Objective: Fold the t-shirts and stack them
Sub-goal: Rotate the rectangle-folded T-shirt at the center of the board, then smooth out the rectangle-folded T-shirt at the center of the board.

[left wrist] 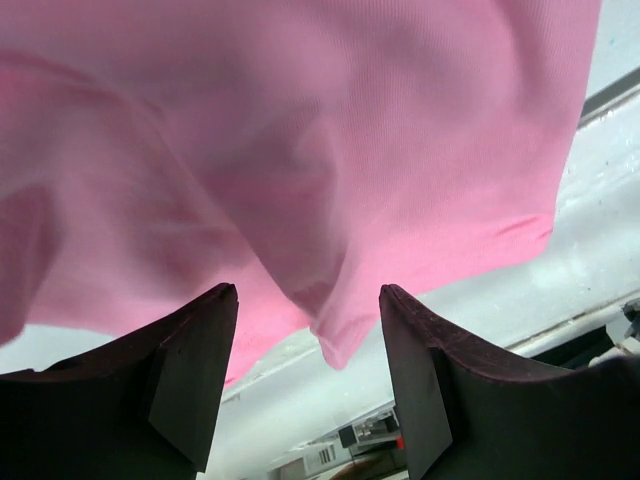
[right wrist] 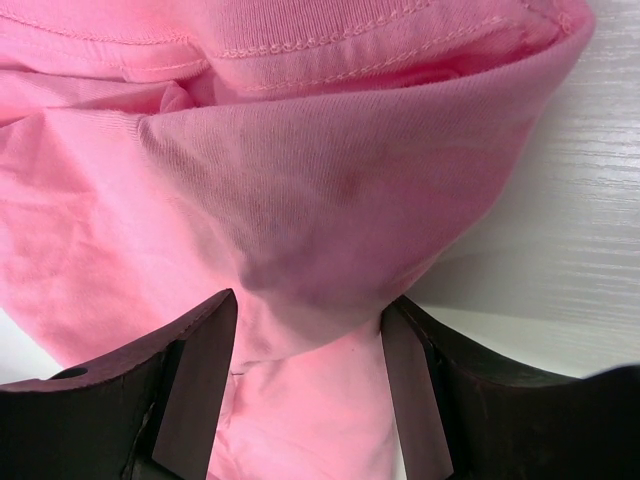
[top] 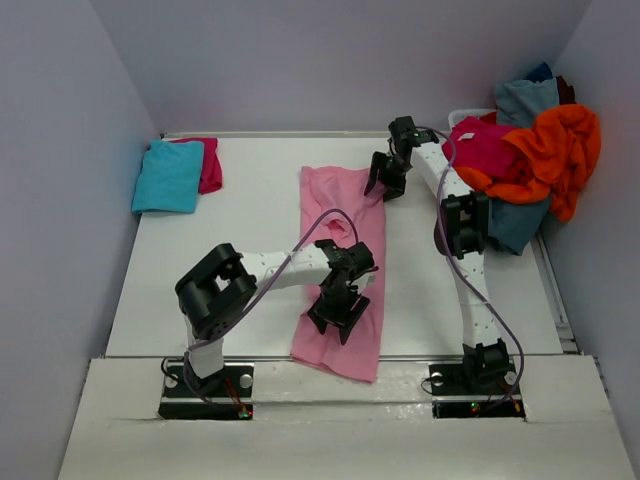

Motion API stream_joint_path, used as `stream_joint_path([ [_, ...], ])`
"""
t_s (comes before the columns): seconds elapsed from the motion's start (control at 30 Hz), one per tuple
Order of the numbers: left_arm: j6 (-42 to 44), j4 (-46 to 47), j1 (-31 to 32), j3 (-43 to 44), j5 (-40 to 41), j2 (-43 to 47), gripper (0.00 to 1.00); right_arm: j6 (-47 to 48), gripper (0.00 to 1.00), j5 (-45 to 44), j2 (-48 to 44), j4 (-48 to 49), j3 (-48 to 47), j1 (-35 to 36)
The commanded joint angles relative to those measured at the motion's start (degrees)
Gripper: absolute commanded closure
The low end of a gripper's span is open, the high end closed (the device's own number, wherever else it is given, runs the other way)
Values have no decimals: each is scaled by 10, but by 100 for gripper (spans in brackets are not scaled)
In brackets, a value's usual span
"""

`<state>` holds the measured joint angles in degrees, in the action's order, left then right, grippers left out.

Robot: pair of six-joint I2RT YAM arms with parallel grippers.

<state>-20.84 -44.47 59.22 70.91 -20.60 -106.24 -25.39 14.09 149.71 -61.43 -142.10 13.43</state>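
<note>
Light pink t-shirt (top: 335, 195) is seen laid lengthwise at ctr of the table (top: 250, 230), near end draped over the front edge. Left gripper (top: 338, 310) is held over the shirt's near part; in wrist view its fingers (left wrist: 195, 370) are spread, w/ a hanging fold of pink cloth (left wrist: 300, 130) btwn them, not pinched. Right gripper (top: 383, 178) is placed at the far right corner; fingers (right wrist: 200, 380) spread too, a raised ridge of cloth (right wrist: 300, 180) running into the gap. Turquoise shirt (top: 168, 177) is folded far left, a magenta one (top: 210, 165) touching it. Orange (top: 560, 145), magenta (top: 485, 148) & grey-blue (top: 522, 100) shirts are heaped far right.
</note>
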Motion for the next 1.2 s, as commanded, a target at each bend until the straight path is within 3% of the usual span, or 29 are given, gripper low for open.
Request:
stream_joint_path([
  [0.0, -11, -8, 5, -26, -29, 52, 30, 17, 35, -6, 44, 23, -12, -3],
  [0.3, -31, 36, 10, -77, -57, 79, 30, 14, 35, 2, 2, 23, 31, -3],
  [0.47, -39, 67, 15, -104, -78, 88, 30, 17, 35, -20, -81, 47, 97, -3],
  [0.7, -59, 98, 20, -138, -113, 117, 30, 18, 33, -14, -120, -3, 65, -3],
  [0.83, -65, 95, 20, -147, -117, 142, 33, 24, 34, -16, -135, 0, 96, -3],
  [0.9, -68, 81, 20, -122, -92, 150, 34, 23, 34, -13, -142, 3, 110, -3],
  [1.07, -81, 20, 20, -19, 70, 154, 32, 23, 34, -6, -167, 10, 141, 3],
  [1.17, -93, -3, -10, 52, 140, 122, 32, 25, 34, -6, -182, 10, 152, 16],
])
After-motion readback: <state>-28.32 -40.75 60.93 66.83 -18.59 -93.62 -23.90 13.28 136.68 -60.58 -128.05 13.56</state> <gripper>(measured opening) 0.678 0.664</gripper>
